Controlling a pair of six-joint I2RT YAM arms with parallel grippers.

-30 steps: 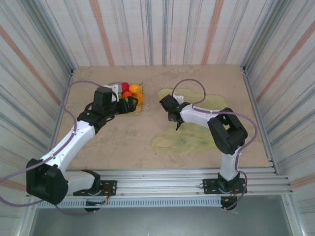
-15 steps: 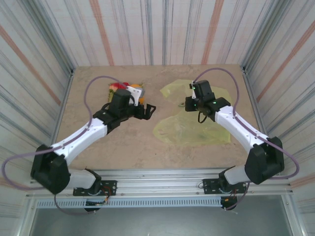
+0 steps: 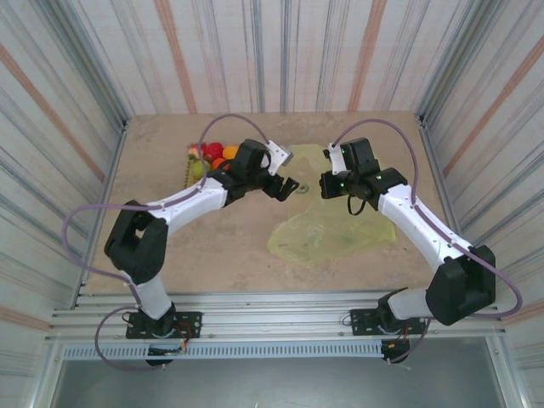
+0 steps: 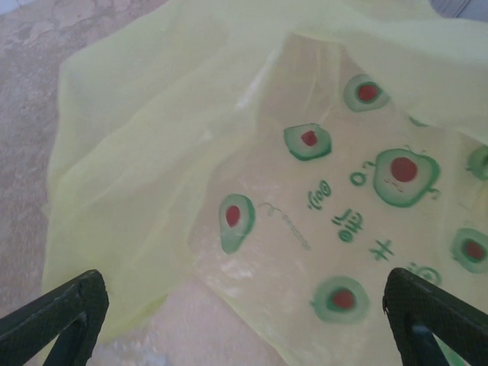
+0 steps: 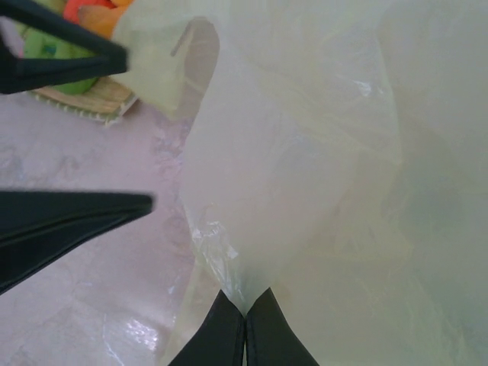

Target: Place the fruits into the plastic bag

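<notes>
The pale yellow-green plastic bag [image 3: 327, 229] lies crumpled on the right half of the tabletop [image 3: 212, 255]. The right pincer [image 3: 328, 185] is closed, pinching the bag's upper edge. The left pincer [image 3: 291, 189], jaws spread wide, hovers at the bag's mouth. The fruits [image 3: 217, 156] sit heaped on a woven mat [image 5: 88, 103] at far left, apart from the bag.

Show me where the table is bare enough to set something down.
Bare: near table between left arm and bag; far-left strip beside the fruits; far-right corner. Crowded: centre, where the open left gripper and right gripper, shut on the bag, meet.
</notes>
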